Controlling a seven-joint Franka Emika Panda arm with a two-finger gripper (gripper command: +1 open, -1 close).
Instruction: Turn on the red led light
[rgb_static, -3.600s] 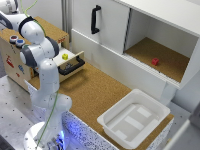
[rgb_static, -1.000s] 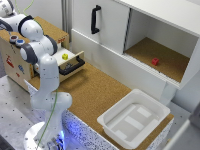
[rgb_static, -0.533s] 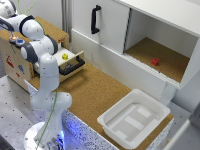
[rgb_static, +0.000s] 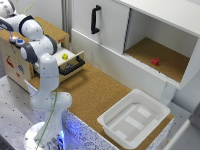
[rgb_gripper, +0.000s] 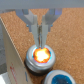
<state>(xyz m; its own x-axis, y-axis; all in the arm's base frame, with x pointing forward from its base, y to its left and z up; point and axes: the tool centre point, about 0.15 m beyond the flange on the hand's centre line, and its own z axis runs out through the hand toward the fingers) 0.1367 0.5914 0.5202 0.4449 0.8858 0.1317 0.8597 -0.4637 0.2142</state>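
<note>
Claw (rgb_gripper: 40, 31) closed, fingers pressed together with nothing between them, tips set down on the red led light (rgb_gripper: 42, 54) in the top of the wooden box (rgb_static: 15, 62). In the wrist view, lamp centre glowing bright orange-red inside its silver ring, so judged lit or at the instant of switching. Press step judged in hand and at or near its end. In the exterior view, claw itself in sight at the left; contact taken from the wrist view only.

Next move, as a judgement: straight lift off the lamp, no sideways drag, then a check that the glow holds once pressure is gone. If a latching switch, no second press wanted.

Just beside the lit lamp, a blue light (rgb_gripper: 59, 79) of the same round pattern, unlit, partly cut off at the edge of the wrist view. Close enough for a slipped claw to strike it; main hazard noted.

Farther out, an open drawer (rgb_static: 70, 62) projecting from the box, a small yellow object (rgb_static: 65, 56) inside. Beyond that, cork-topped desk (rgb_static: 95, 92), a cabinet with a black handle (rgb_static: 94, 19), a red cube (rgb_static: 155, 61) in its open compartment, and a white tray (rgb_static: 131, 118) near the desk's edge. All well apart from the claw; none in the way of a lift.
</note>
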